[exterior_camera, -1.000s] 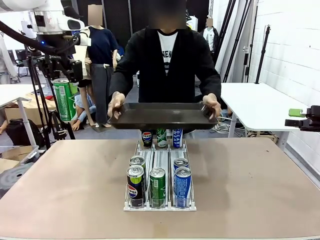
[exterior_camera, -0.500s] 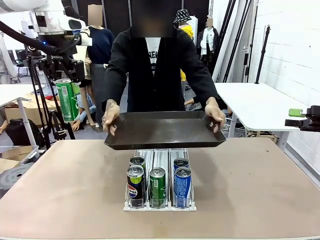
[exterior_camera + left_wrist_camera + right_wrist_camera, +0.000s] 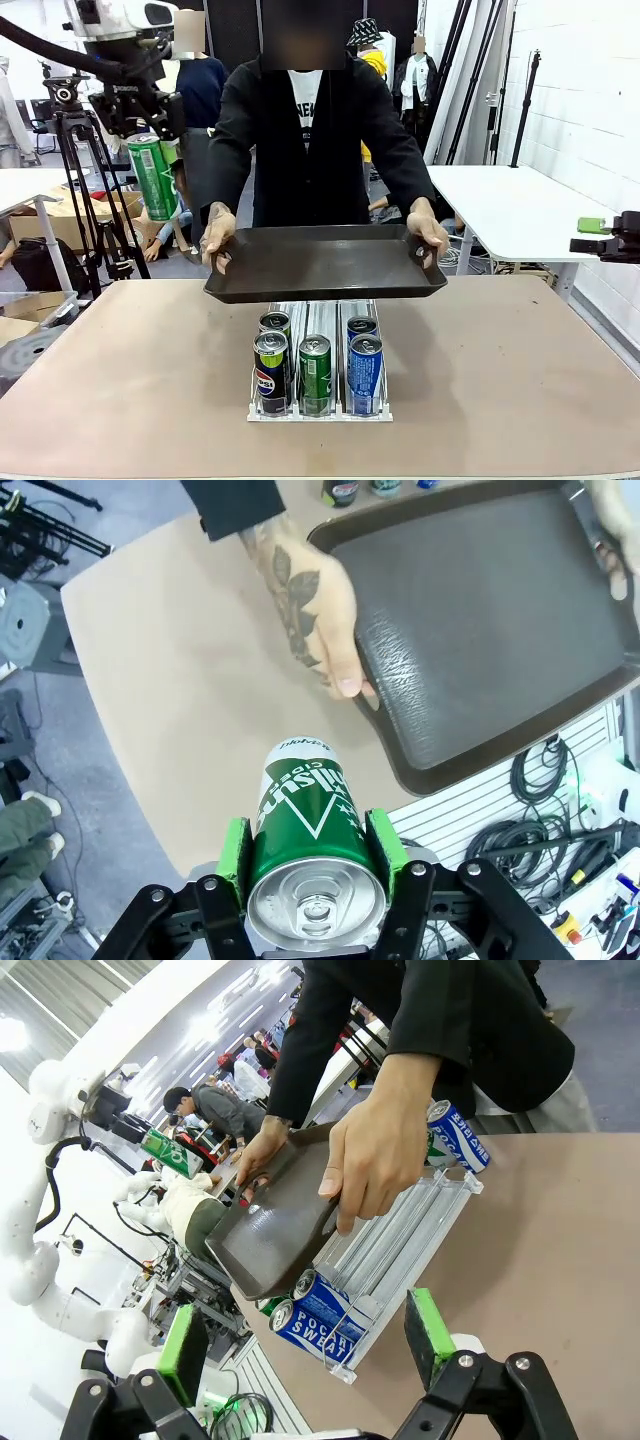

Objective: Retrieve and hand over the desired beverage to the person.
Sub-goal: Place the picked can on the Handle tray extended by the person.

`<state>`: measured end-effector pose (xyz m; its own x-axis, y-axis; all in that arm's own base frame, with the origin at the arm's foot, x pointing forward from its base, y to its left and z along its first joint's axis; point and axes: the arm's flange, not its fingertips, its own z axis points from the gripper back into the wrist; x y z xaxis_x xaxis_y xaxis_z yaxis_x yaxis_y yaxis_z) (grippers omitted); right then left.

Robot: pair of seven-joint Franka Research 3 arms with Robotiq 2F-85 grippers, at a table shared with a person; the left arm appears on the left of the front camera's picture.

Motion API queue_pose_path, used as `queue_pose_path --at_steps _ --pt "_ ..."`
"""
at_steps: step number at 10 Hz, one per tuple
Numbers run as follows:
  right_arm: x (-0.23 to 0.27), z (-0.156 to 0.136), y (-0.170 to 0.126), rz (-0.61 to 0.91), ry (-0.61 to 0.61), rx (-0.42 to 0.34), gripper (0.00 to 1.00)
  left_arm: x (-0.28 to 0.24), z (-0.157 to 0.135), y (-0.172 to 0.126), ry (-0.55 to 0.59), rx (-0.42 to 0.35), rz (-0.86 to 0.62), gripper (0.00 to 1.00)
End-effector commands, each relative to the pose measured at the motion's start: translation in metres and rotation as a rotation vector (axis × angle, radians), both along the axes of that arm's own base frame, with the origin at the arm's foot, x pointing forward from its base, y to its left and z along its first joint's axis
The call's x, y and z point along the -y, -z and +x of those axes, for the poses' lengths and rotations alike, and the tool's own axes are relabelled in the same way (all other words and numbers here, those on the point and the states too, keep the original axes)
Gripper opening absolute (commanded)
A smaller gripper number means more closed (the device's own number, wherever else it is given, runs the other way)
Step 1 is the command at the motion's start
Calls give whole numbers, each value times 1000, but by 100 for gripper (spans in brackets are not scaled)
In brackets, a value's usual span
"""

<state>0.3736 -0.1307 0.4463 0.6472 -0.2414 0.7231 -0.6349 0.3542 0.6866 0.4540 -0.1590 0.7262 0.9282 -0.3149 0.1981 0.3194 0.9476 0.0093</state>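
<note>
Left gripper (image 3: 148, 140) has swung the green can (image 3: 153, 180) right toward the person (image 3: 305, 130), clamped tight on it, high at far left of their tray (image 3: 325, 262). Right gripper (image 3: 307, 1345) is wide open, empty.

Front camera sits at the robot's edge of the table (image 3: 120, 400), facing the person (image 3: 310, 150) across it. Left wrist camera looks steeply down, close behind a green can (image 3: 305, 820). Right wrist camera looks tilted across the table from low. All three share the tray (image 3: 325, 262).
</note>
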Motion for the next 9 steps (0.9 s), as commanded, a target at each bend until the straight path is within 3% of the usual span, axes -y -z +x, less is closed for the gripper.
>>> queue_pose_path --at_steps 1,3,4,9 --pt "0 0 0 8 -2 3 100 24 21 -12 21 8 -25 0" --pt "0 0 0 8 -2 3 100 47 40 -16 60 -2 -45 0" --pt "0 0 0 8 -2 3 100 62 51 -13 69 32 -46 0" --pt "0 0 0 8 -2 3 100 134 65 -8 195 -29 -17 0"
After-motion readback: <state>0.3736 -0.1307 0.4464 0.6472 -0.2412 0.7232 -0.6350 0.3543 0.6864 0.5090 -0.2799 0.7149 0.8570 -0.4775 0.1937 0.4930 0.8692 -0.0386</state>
